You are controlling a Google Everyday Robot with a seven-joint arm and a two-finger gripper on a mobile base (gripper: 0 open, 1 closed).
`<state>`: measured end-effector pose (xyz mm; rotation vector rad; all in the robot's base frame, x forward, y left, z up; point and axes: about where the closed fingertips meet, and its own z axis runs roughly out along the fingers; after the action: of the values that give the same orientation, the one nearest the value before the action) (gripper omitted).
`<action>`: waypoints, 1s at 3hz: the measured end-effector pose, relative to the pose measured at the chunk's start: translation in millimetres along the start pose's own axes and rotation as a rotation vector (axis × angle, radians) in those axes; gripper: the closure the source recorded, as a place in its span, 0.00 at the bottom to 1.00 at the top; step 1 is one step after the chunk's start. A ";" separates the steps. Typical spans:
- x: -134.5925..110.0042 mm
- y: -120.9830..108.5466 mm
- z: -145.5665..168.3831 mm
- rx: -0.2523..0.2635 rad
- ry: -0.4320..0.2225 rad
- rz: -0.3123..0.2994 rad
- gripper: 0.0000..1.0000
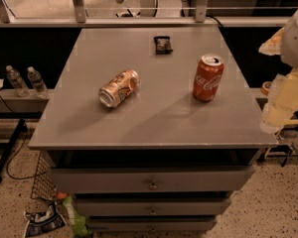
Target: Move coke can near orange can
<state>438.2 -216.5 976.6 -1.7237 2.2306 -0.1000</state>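
Two cans lie well apart on the grey table (159, 120): the coke can (208, 78) upright at right, the orange can (119, 88) toppled at left. Our gripper (282, 105) hangs beyond the right edge; it is open.

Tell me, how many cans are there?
2. The orange can lies on its side, middle-left; the coke can stands upright, right. The gripper is beyond the right edge of the table.

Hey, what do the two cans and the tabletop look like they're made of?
Coke can: thin metal, probably aluminium, glossy red paint, silver rim. Orange can: same, with a shiny bare silver end, lying on its side. Tabletop: grey, matte, likely painted metal or laminate. The claw sits at the table's right edge.
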 end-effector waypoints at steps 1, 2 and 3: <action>0.0 0.0 0.0 0.000 0.000 0.000 0.00; -12.3 -50.4 14.2 0.058 -0.134 0.056 0.00; -27.6 -98.9 30.8 0.124 -0.215 0.105 0.00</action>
<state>545.3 -212.6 977.7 -1.4757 2.1061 -0.0266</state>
